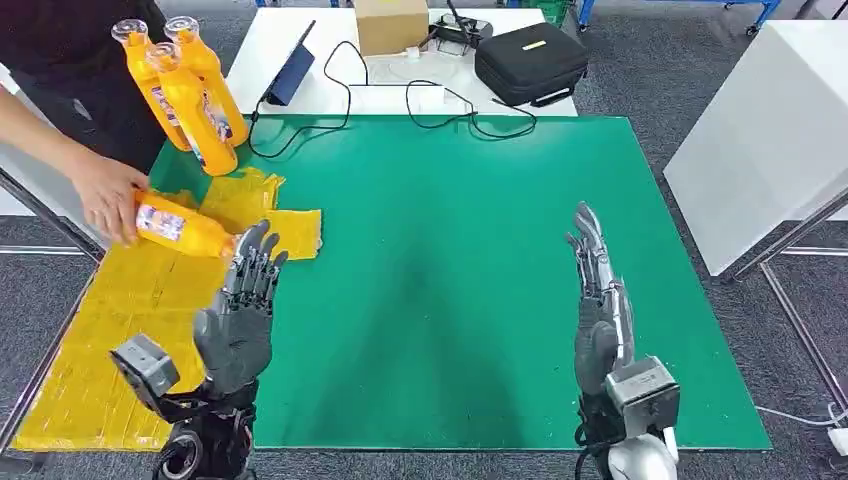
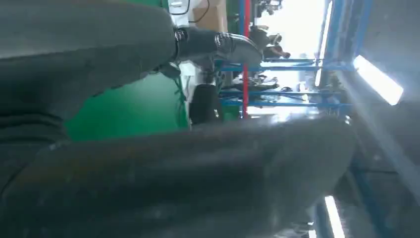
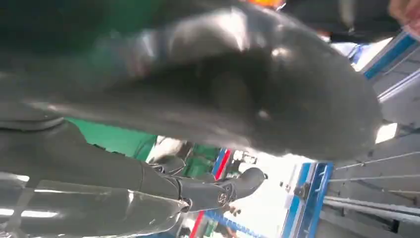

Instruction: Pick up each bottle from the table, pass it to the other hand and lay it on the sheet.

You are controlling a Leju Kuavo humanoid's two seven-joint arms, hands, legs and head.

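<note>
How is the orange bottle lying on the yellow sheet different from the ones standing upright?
The lying bottle rests flat on the yellow sheet, under the person's hand; the other bottles stand upright on the table with caps up. The lying one is single; the standing ones are bunched together. All are orange with printed labels.

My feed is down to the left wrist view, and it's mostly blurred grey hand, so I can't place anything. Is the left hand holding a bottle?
Observer: No. The left hand is empty, fingers spread, at the edge of the yellow sheet.
Operator: Where's the nearest bottle?
Observer: An orange bottle lies on the sheet just beyond its fingertips, with a person's hand on it.
Operator: And the right hand?
Observer: The right hand is empty too, fingers straight, over the green mat.
</note>
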